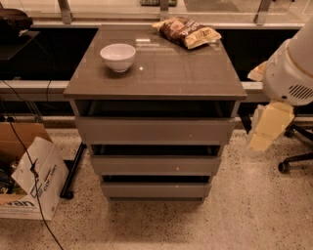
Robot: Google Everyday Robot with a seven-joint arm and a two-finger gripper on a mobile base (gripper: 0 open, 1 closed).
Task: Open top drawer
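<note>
Inspector: Floor?
Surveyor: Pale speckled terrazzo floor (pixel 254 215) across the lower frame.
Inspector: Furniture?
Surveyor: One grey cabinet (pixel 166 73) at centre, its glossy top catching warm light. A black chair base (pixel 296 158) on castors sits at the right edge. An open cardboard box (pixel 34 188) is at lower left, with a black cable (pixel 19 141) crossing in front of it.
Inspector: Rear?
Surveyor: A pale ledge (pixel 29 88) with dark panels above it, and metal posts (pixel 65 10) along the top. The gripper (pixel 268 128) hangs at right, beside the cabinet.

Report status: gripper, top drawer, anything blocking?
Gripper hanging right of the cabinet, not touching it. Top drawer untouched, not visibly pulled out. Bowl and snack bag on top, not in the path.
</note>
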